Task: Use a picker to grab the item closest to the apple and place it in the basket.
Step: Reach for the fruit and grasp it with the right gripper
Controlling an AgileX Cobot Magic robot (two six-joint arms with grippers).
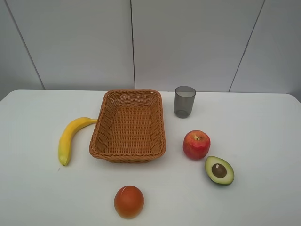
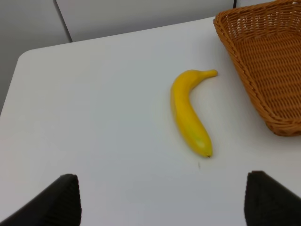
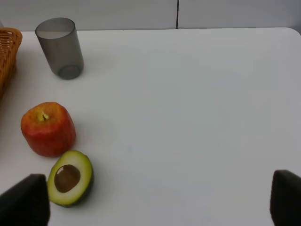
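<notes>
A red apple [image 1: 196,144] [image 3: 48,128] stands on the white table, right of the wicker basket [image 1: 129,158]. Nearest to it is a halved avocado [image 1: 219,170] [image 3: 70,177], lying cut face up with its pit showing, almost touching the apple on its front right. The basket holds nothing. Neither arm shows in the exterior high view. My right gripper [image 3: 155,200] is open, its dark fingers spread wide, with the avocado just ahead of one finger [image 3: 26,202]. Open as well, my left gripper [image 2: 162,200] hovers short of the banana.
A yellow banana [image 1: 69,137] [image 2: 189,112] lies left of the basket [image 2: 263,56]. Behind the apple stands a grey cup [image 1: 185,100] [image 3: 59,47]. An orange-red round fruit [image 1: 129,201] sits near the table's front edge.
</notes>
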